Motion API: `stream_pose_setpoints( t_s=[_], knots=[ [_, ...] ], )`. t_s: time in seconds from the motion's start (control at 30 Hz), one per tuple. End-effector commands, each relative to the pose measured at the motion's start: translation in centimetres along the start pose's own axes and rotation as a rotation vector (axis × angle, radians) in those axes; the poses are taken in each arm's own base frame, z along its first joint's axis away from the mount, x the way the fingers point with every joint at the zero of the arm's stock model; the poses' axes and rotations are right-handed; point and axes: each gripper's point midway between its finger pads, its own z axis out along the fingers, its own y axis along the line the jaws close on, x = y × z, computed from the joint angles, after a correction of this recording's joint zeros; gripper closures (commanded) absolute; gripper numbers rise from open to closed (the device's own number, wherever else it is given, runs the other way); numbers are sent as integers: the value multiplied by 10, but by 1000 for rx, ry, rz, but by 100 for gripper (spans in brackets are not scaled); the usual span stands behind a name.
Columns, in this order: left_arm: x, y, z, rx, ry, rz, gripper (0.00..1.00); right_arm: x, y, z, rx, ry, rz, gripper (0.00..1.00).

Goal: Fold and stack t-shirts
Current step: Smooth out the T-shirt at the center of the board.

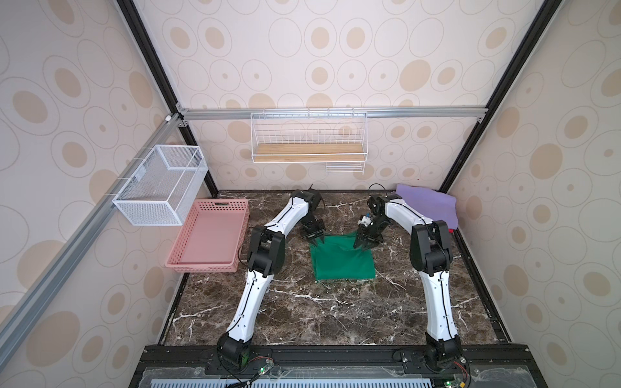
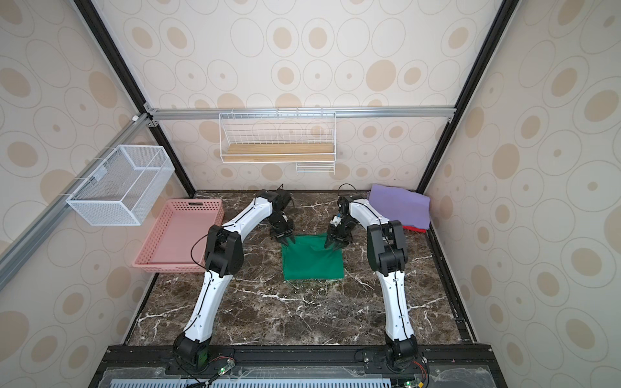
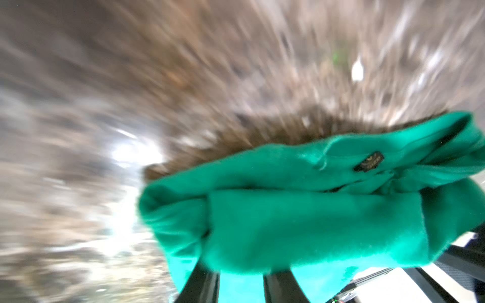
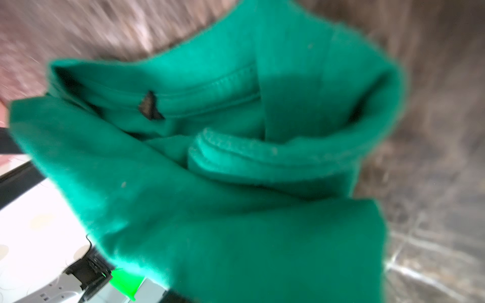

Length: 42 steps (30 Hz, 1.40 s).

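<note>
The green t-shirt (image 1: 341, 260) (image 2: 312, 260) lies folded into a rough square in the middle of the dark marble table. Its far edge is raised off the table by both grippers. My left gripper (image 1: 316, 240) (image 2: 287, 240) is shut on the far left corner. In the left wrist view the cloth (image 3: 301, 210) drapes over two black fingers (image 3: 202, 283). My right gripper (image 1: 364, 247) (image 2: 334, 247) is shut on the far right corner. In the right wrist view the shirt (image 4: 236, 183), collar and label showing, hides the jaws. A lavender t-shirt (image 1: 426, 205) (image 2: 400, 205) lies folded at the back right, on top of a red one (image 1: 452, 231) (image 2: 415, 229).
A pink perforated basket (image 1: 201, 267) (image 2: 168, 267) stands at the table's left side, beside my left arm. On the left wall hangs a white mesh basket (image 1: 158, 188). A wire shelf with a wooden board (image 1: 309, 156) is on the back wall. Both wrist views are motion-blurred.
</note>
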Motion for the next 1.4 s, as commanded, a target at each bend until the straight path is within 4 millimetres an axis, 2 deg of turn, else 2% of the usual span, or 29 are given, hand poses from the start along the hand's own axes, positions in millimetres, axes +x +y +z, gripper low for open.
stream_pose_setpoints(
  t_s=[0.0,0.2,0.43,0.53,0.63,0.7,0.8,0.9,0.97,1.0,1.03,1.2,1.3,1.37],
  knots=[
    [-3,9,11,-25,23,-11,69,-6,6,0,-12,16,6,57],
    [10,21,11,-55,52,-26,69,-34,23,-9,-48,-26,-15,57],
    [36,25,-27,-67,34,-18,69,-56,42,-25,-100,-86,-29,57],
    [53,27,-49,-68,17,-11,69,-50,48,-35,-105,-86,-39,56],
    [76,29,-66,-81,9,7,68,-31,50,-47,-80,-59,-56,56],
    [89,29,-68,-91,12,21,68,-16,55,-52,-78,-49,-74,56],
    [98,19,-60,-96,25,43,68,7,65,-43,-83,-28,-100,56],
    [92,-9,-49,-61,30,64,68,22,78,-27,-96,3,-110,56],
    [83,-30,-45,-35,23,76,69,24,81,-16,-98,20,-102,56],
    [79,-42,-43,-16,14,89,68,23,83,-10,-102,24,-98,56],
    [75,-43,-41,-43,9,86,68,19,79,-7,-83,18,-90,56],
    [63,-38,-18,-77,48,91,68,-7,61,8,-82,26,-67,56],
    [60,-40,4,-14,43,57,68,-22,53,17,-82,36,-63,55],
    [59,-35,17,-19,54,45,68,-28,44,25,-67,43,-53,56]
  ],
)
